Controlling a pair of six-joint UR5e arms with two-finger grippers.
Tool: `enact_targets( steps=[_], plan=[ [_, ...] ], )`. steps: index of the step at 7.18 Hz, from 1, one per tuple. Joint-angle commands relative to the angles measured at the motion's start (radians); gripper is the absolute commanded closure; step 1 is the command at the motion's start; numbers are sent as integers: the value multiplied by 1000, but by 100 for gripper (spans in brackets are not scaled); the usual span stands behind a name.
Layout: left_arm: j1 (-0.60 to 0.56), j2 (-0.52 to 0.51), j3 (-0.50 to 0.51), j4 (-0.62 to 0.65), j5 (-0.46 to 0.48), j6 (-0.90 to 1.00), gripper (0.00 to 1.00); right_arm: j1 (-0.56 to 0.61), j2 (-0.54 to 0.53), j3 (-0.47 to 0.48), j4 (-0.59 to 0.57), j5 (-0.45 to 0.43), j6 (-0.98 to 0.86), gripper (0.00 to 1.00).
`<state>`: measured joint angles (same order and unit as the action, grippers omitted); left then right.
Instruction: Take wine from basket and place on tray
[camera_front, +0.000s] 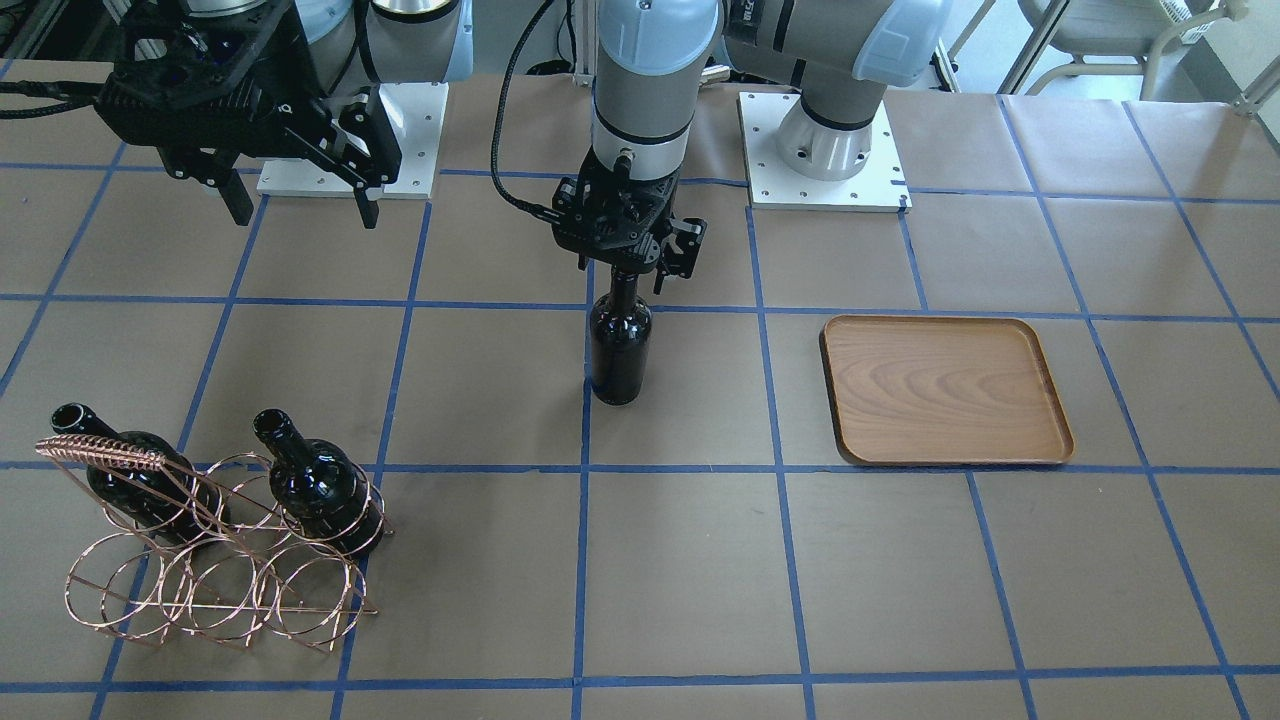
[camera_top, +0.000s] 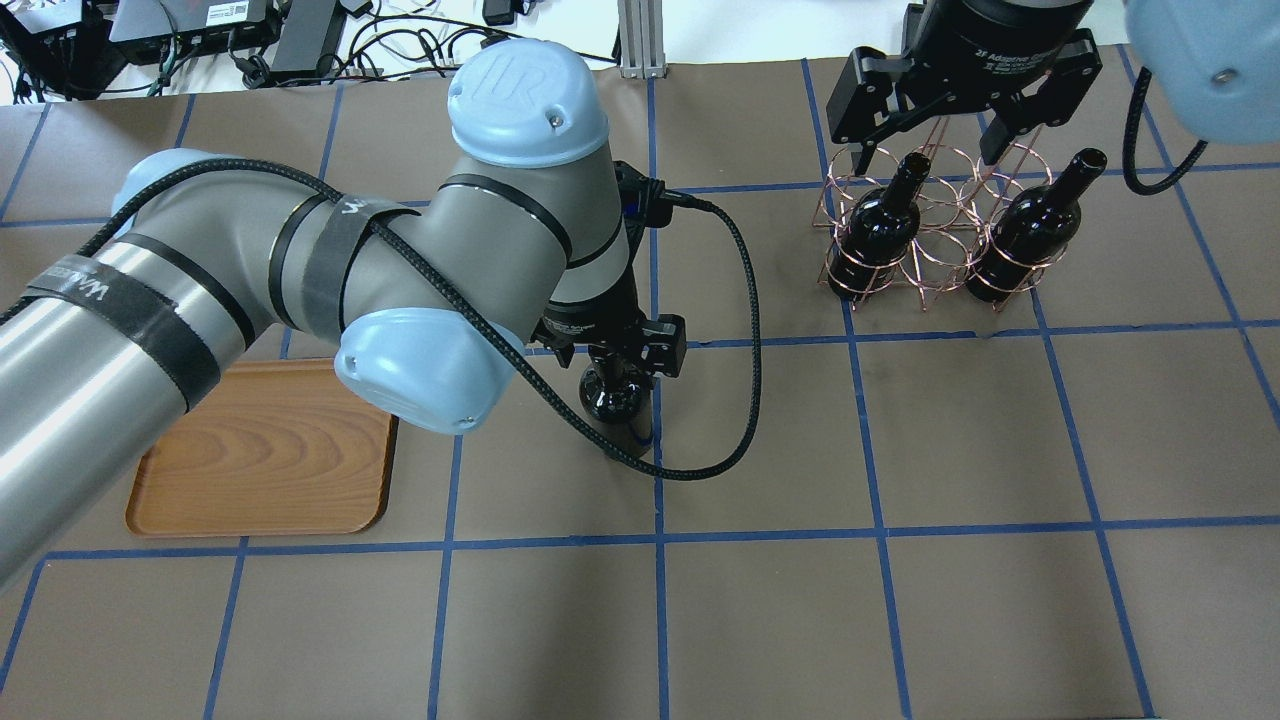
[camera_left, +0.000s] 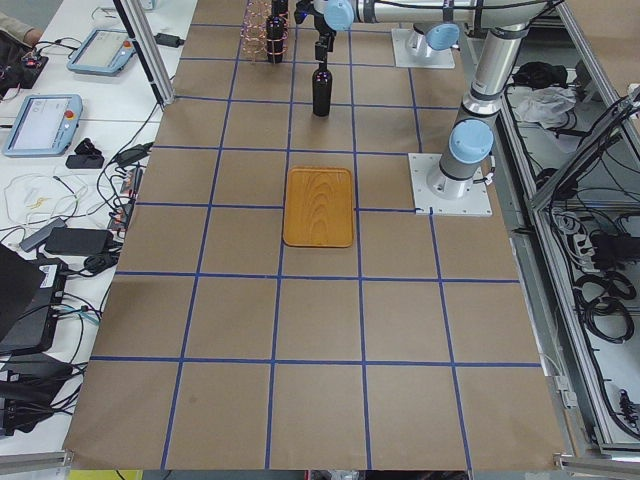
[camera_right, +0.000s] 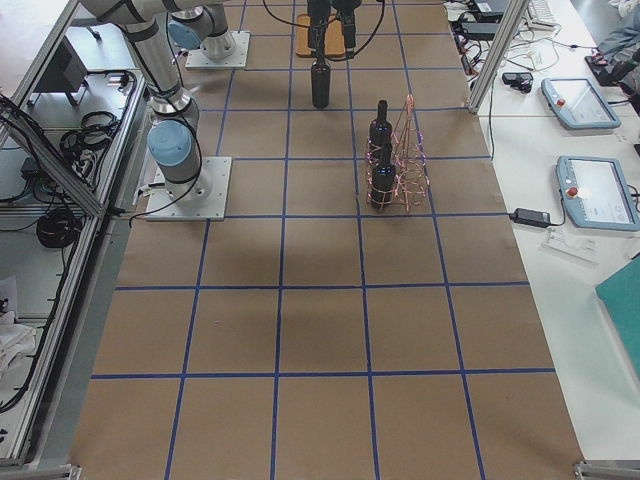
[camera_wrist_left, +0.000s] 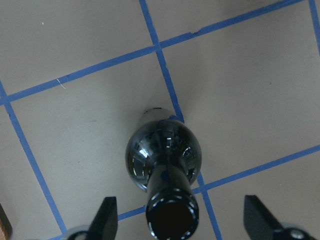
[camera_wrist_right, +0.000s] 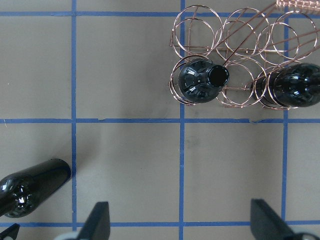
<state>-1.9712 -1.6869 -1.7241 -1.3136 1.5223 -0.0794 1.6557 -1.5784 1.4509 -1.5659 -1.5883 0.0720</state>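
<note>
One wine bottle (camera_front: 620, 345) stands upright on the table's middle, on a blue tape line. My left gripper (camera_front: 625, 272) is open around its neck, and the left wrist view shows both fingers well clear of the bottle mouth (camera_wrist_left: 171, 217). Two more bottles (camera_front: 320, 490) stand tilted in the copper wire basket (camera_front: 210, 580). My right gripper (camera_top: 932, 150) is open and empty, held high above the basket. The wooden tray (camera_front: 945, 390) lies bare, one grid square from the standing bottle, on my left arm's side.
The table is covered in brown paper with a blue tape grid. The left arm's black cable (camera_top: 745, 330) loops beside the standing bottle. The two white base plates (camera_front: 820, 150) are at the robot's edge of the table.
</note>
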Motion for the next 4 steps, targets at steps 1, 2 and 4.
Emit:
enact_targets(
  steps=[1, 2, 4],
  plan=[
    [0, -14, 0, 0, 1, 1, 29, -1, 1, -10, 38, 21, 17, 0],
    [0, -17, 0, 0, 3, 0, 29, -2, 1, -10, 40, 22, 17, 0],
    [0, -20, 0, 0, 1, 0, 38, -2, 1, -10, 43, 25, 17, 0]
  ],
)
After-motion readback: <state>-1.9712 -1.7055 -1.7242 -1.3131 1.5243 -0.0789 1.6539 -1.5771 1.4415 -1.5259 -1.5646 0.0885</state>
